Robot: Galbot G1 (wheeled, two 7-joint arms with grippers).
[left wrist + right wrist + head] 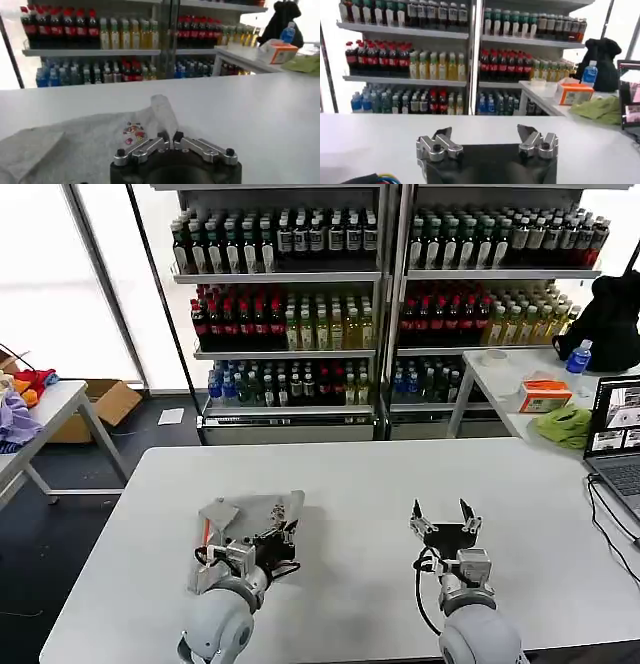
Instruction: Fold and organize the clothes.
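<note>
Landmark: white table [380, 484]. A grey shirt [245, 529] lies partly folded on the table's left half, toward the near edge, with an orange strip showing at its left side. In the left wrist view the shirt [75, 145] is crumpled on the tabletop, its small multicoloured print [134, 133] facing up just ahead of the fingers.

Left gripper [280, 546] sits over the shirt's right part. Its fingertips [163, 136] are closed together, pinching a raised fold of the shirt [164, 112] that stands up between them.

Right gripper [444, 519] hovers over bare table right of the shirt, well apart from it. Fingers [442, 135] spread wide, holding nothing; bare tabletop [485, 135] between them.

Behind the table: shelves of bottles [300, 314].
</note>
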